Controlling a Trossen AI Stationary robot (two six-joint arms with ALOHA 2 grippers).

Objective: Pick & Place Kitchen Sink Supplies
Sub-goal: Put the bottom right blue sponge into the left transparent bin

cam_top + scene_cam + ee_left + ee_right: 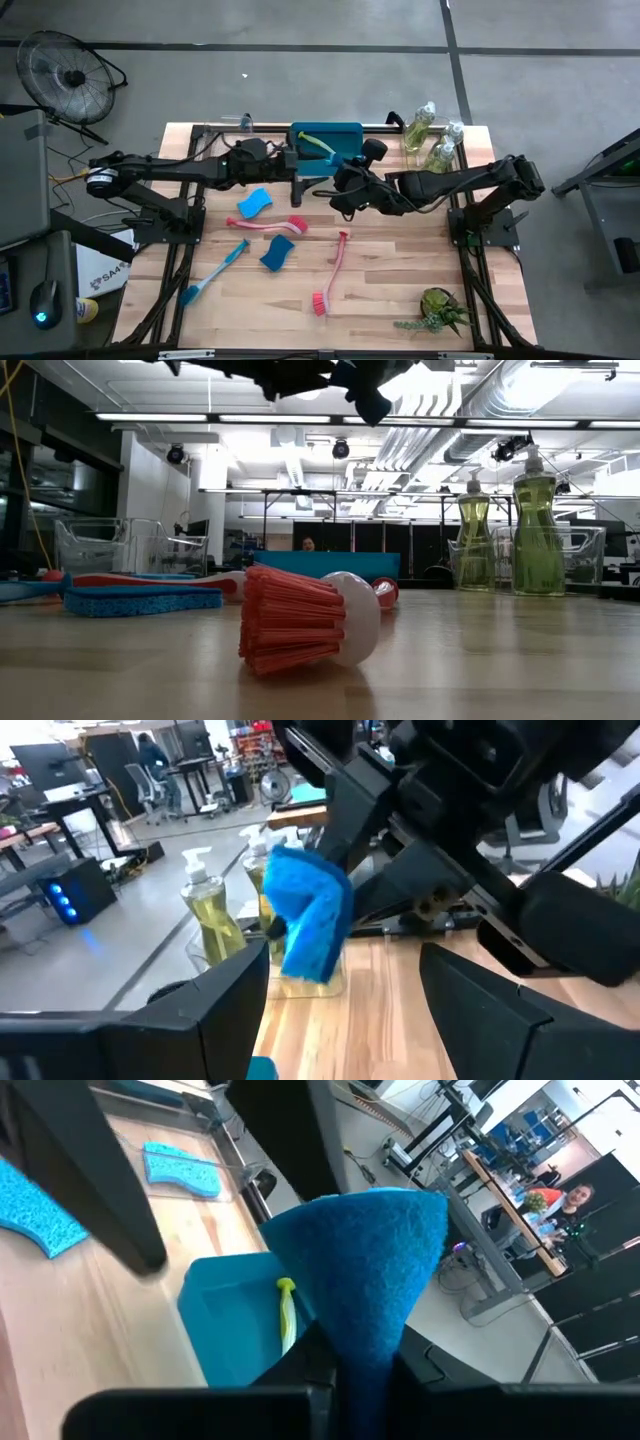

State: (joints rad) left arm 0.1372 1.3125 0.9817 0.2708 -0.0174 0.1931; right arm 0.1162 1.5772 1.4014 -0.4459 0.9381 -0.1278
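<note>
While the right gripper [360, 1370] pinches a folded blue sponge [365, 1270] over the tray [225, 1320], the left gripper [345, 990] hangs spread nearby.

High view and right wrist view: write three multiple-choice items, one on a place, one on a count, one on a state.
1. Where is the yellow-green brush?
A. beside the plant
B. in the blue tray
C. among the bottles

2. How many blue sponges lie on the table top?
A. two
B. four
C. none

3. What state is the right end effector in?
A. open and empty
B. shut on a bottle
C. shut on a blue sponge

Key: 1 B, the yellow-green brush lies inside the blue tray. 2 A, blue sponges lie at and. 3 C, the right end effector pinches the held sponge.
</note>
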